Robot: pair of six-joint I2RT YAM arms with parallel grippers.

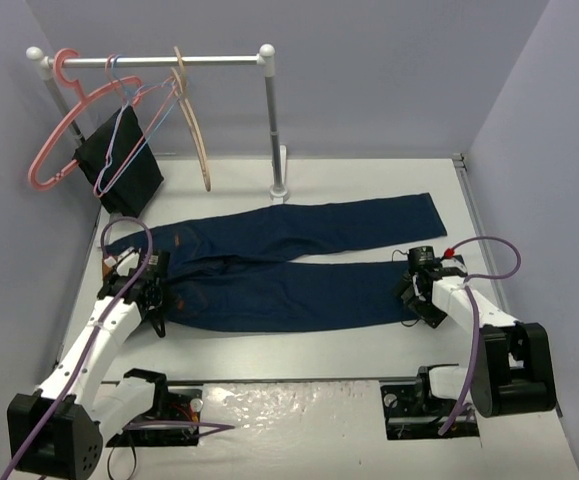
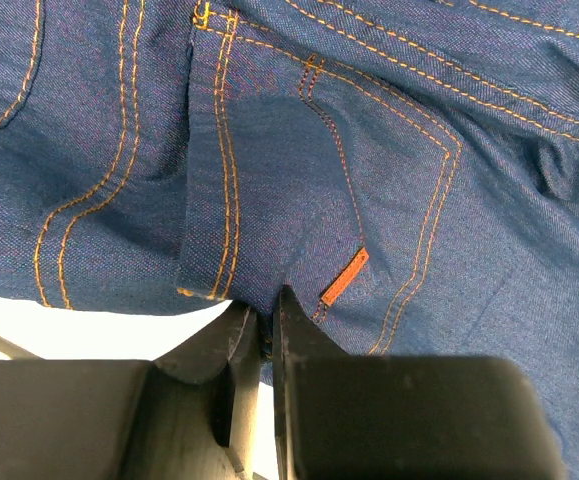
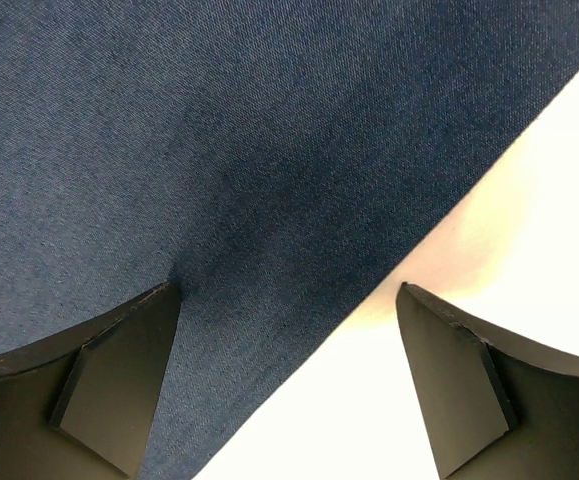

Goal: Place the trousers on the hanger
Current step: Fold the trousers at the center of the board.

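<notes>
The trousers point(image 1: 289, 295) lie flat on the white table point(image 1: 319, 355), waist to the left and both legs running out to the right, the far leg angled slightly away from the near one. The left gripper point(image 2: 266, 310) sits at the near edge of the waist, just by a back pocket with orange stitching and a small orange tab point(image 2: 345, 276); its fingers point(image 2: 304, 350) are pressed together with a sliver of denim pinched between them, so it has hold of the trousers at that edge. Over on the right, the right gripper point(image 3: 289, 290) is down at the hem end of the near leg with its jaws spread wide: one of its fingers point(image 3: 119, 350) is over the cloth and the other over bare table, so they straddle the leg's edge, and nothing is gripped between them. The hanger point(image 1: 197, 130), the pale wooden one, hangs from the rail point(image 1: 149, 62) at the back, well apart from the trousers, next to a bunch of thin wire hangers point(image 1: 129, 130), a pink hanger point(image 1: 59, 125) and a black cloth point(image 1: 119, 165) hanging below them
</notes>
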